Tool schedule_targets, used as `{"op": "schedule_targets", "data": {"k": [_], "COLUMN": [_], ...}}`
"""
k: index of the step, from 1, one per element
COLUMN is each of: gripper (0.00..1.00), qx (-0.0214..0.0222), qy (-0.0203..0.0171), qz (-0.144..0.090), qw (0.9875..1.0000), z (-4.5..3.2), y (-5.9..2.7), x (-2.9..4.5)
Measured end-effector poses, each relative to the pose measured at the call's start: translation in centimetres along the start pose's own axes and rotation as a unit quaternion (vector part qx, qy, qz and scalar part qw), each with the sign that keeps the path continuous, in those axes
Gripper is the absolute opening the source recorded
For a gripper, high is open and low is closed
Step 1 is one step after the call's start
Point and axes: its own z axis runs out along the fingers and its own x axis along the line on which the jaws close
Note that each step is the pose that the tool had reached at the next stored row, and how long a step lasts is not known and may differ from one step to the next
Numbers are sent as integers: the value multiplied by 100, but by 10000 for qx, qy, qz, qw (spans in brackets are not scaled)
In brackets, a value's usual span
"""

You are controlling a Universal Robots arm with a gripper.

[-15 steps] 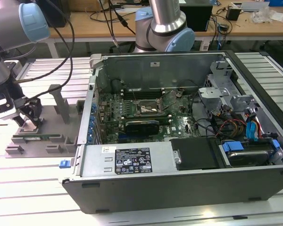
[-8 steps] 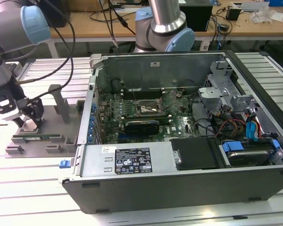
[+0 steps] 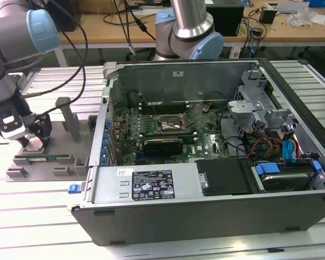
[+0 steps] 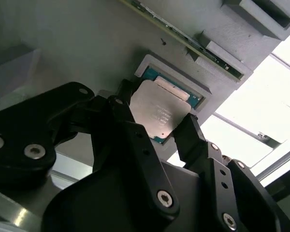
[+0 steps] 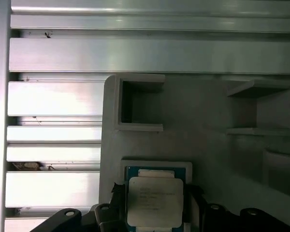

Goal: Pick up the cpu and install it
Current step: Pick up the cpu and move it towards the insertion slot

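In both wrist views the cpu (image 4: pixel 157 113) (image 5: pixel 154 200), a small square chip with a silver top, sits between my two black fingers. It is tilted slightly over a shallow square recess (image 4: pixel 195 94) (image 5: pixel 157 168) in the grey fixture tray. My gripper (image 4: pixel 157 111) (image 5: pixel 155 198) is shut on the cpu, one finger (image 4: pixel 123 96) against each opposite edge. In the exterior view the gripper (image 3: pixel 30 138) hangs low over that tray (image 3: pixel 43 162), at the exterior view's left, outside the computer. The motherboard's square socket (image 3: pixel 173 125) lies inside the open case.
The open computer case (image 3: pixel 179 81) holds the motherboard, a drive cage and cables on the exterior view's right. A long green memory stick (image 3: pixel 43 157) (image 4: pixel 183 36) lies in the tray. Grey upright posts (image 3: pixel 67 116) stand on the tray between gripper and case. A second arm's base (image 3: pixel 187 27) stands behind the case.
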Motion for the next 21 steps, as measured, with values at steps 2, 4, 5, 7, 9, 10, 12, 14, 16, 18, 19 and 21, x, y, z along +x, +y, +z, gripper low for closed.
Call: {"op": "schedule_targets", "data": {"k": [2, 4, 5, 7, 9, 10, 12, 14, 16, 18, 19, 21], "gripper": [62, 62, 62, 62, 62, 62, 62, 55, 55, 55, 55, 55], "qx": [0, -1, -1, 0, -1, -1, 0, 0, 0, 0, -1, -1], "qy": [59, 65, 64, 67, 66, 66, 66, 66, 66, 66, 65, 66], "qz": [3, 3, 3, 3, 3, 3, 3, 3, 3, 3, 3, 3], "qw": [10000, 10000, 10000, 10000, 10000, 10000, 10000, 10000, 10000, 10000, 10000, 10000], "z": [0, -9, -9, -11, -10, -10, -10, -10, -10, -11, -19, -55], "y": [0, 1, 1, 0, 1, 1, 1, 1, 1, 1, 2, 3], "x": [-1, -2, -2, -7, -8, -8, -9, -10, -11, -12, -13, -13]}}
